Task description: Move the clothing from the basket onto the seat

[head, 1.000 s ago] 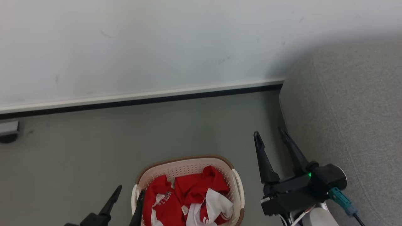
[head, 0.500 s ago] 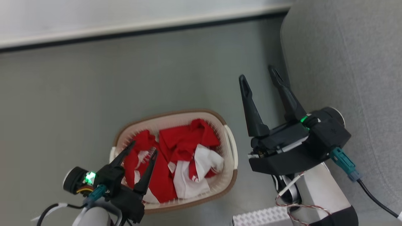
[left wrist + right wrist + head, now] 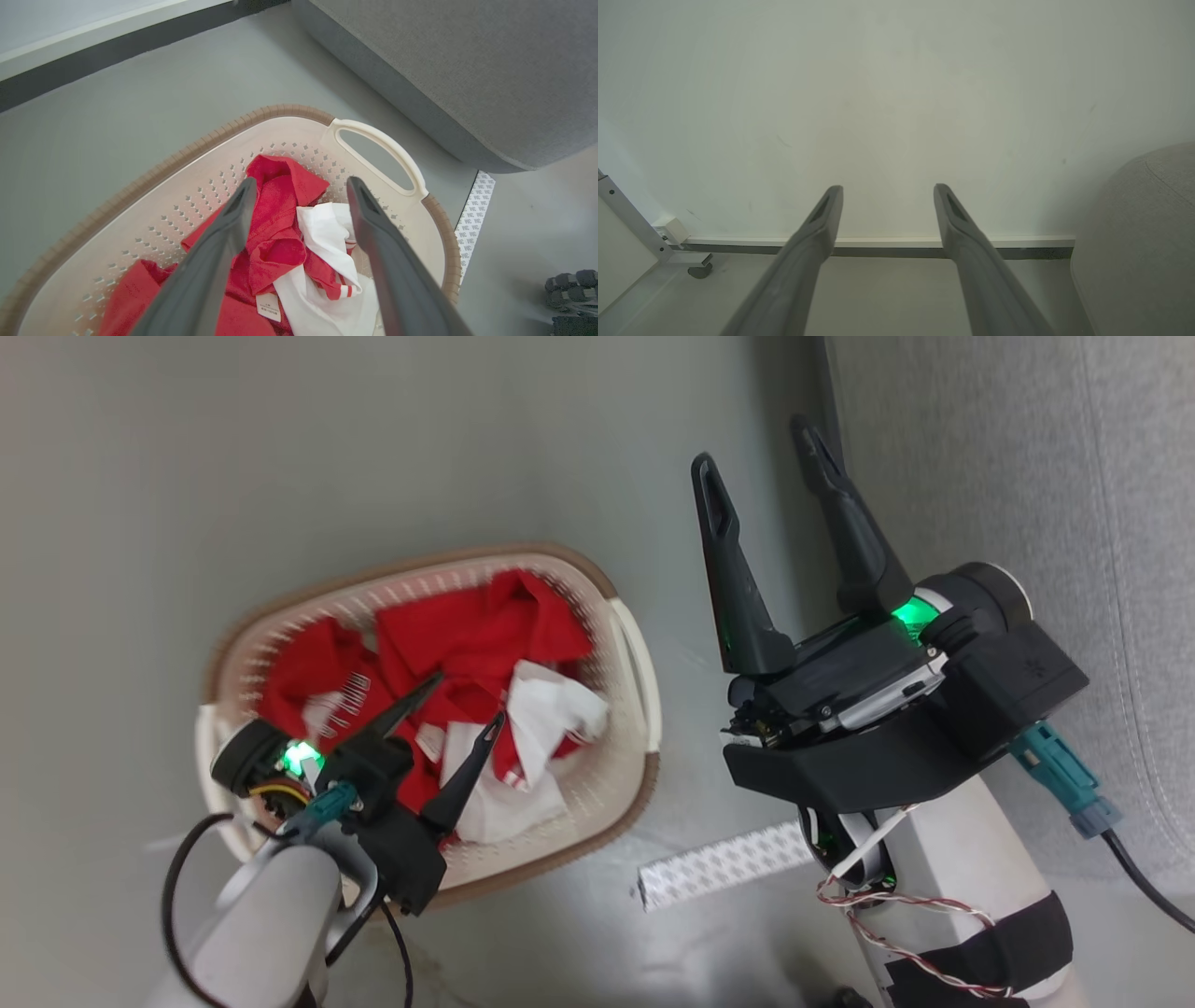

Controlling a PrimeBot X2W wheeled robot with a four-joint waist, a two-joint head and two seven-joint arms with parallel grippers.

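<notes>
While the right gripper [image 3: 754, 443] stays spread and empty, the left gripper [image 3: 469, 698], likewise, has advanced over the clothing [image 3: 467, 625].

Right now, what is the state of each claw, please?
Left claw: open, holding nothing, over the clothing.
Right claw: open, holding nothing.

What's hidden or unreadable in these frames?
- Head view: basket near rim, behind the left gripper.
- Head view: seat, cut off at the right edge.
- Left wrist view: care tag print, too small.
- Both views: clothing count, lower layers buried.
</notes>
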